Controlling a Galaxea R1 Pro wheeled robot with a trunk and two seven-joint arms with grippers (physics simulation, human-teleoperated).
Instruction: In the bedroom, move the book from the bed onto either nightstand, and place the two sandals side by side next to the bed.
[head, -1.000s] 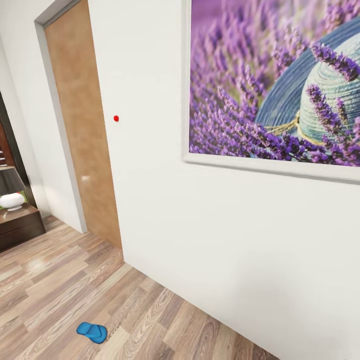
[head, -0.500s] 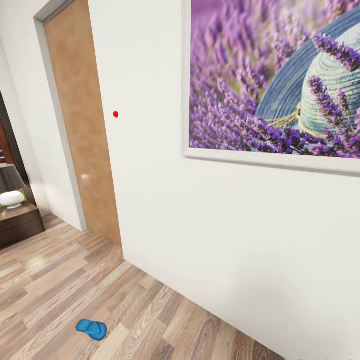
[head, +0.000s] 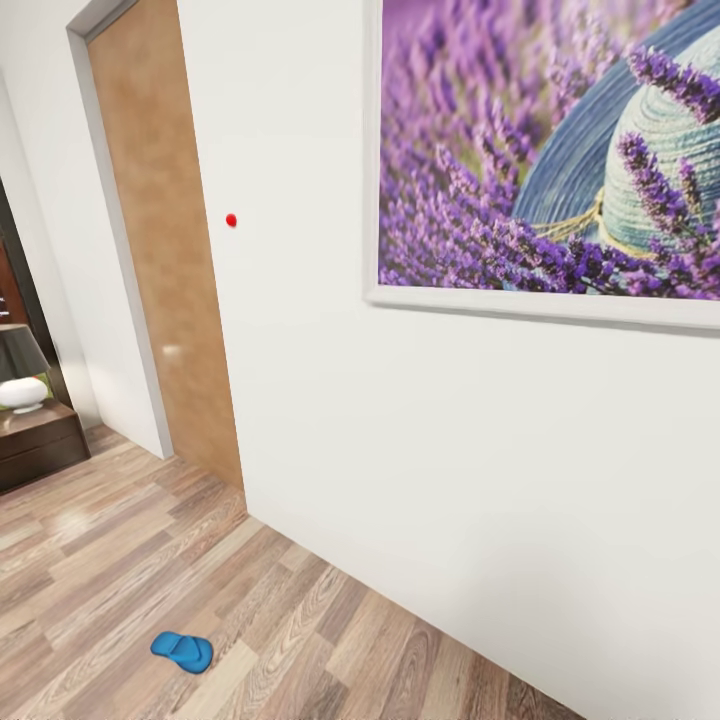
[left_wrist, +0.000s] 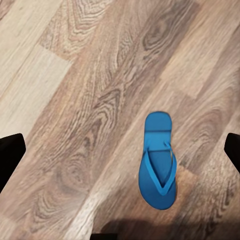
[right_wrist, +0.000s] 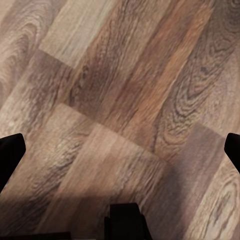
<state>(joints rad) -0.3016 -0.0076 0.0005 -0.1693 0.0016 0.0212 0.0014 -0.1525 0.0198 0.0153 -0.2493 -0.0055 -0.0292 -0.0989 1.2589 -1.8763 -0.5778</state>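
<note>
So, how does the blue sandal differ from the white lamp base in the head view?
The sandal is bright blue and flat, while the lamp base is white and rounded. The sandal lies on the wood-plank floor near the bottom of the view; the lamp base stands on a dark cabinet at the left edge. The sandal shows whole; the lamp base is cut off by the frame.

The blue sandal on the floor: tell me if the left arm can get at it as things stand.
Probably yes. In the left wrist view the sandal lies flat on bare wood floor, between the wide-open jaws and off towards one side, with nothing over it. The arm must descend.
</note>
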